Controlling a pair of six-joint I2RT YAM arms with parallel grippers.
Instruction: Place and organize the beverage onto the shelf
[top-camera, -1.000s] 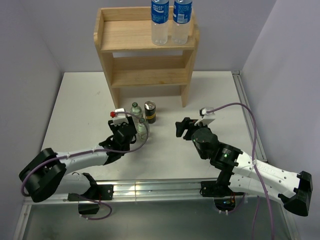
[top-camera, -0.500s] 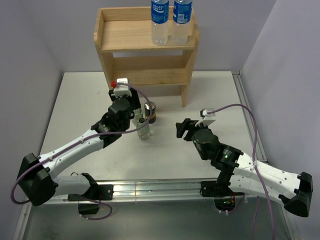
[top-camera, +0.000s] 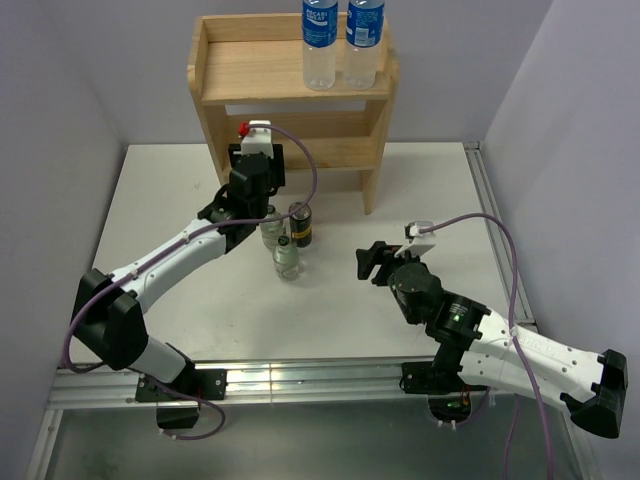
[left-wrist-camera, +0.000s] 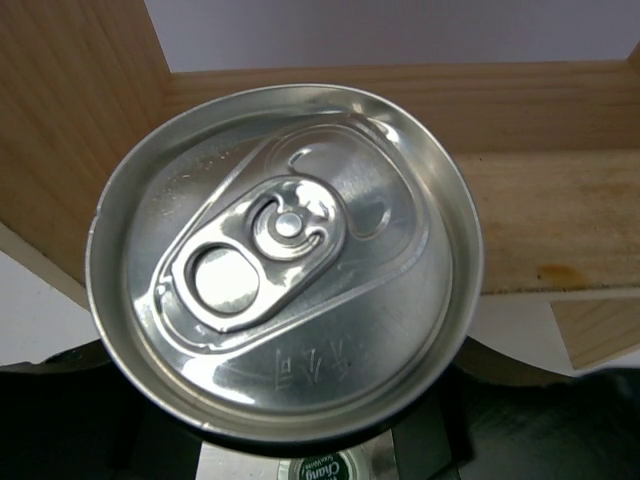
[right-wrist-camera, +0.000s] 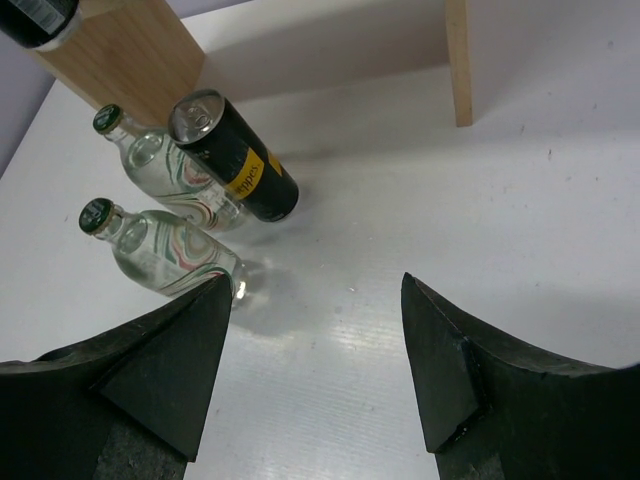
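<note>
Holding: the left gripper (top-camera: 256, 168) is squeezed tight on the held can (left-wrist-camera: 285, 260).
Held can: the left wrist view shows it, with its shiny top and pull tab filling the picture. From above, the wrist hides it.
Shelf (top-camera: 300, 150): its wood sits at 12 o'clock behind the held can. From above, the left gripper is right in front of the lower tier.
Plastic bottles: one (top-camera: 320, 45) and its twin (top-camera: 364, 40) stand side by side on the top tier.
Table can (top-camera: 300, 224): it stands on the table (top-camera: 150, 200).
Glass bottles: one (top-camera: 271, 225) is just at 9 o'clock of the table can, the other (top-camera: 287, 258) at 7 o'clock.
Right gripper (top-camera: 368, 262): its fingers are apart with nothing between them. It is at 4 o'clock from the table can. Its own view shows the yellow label and the green caps.
</note>
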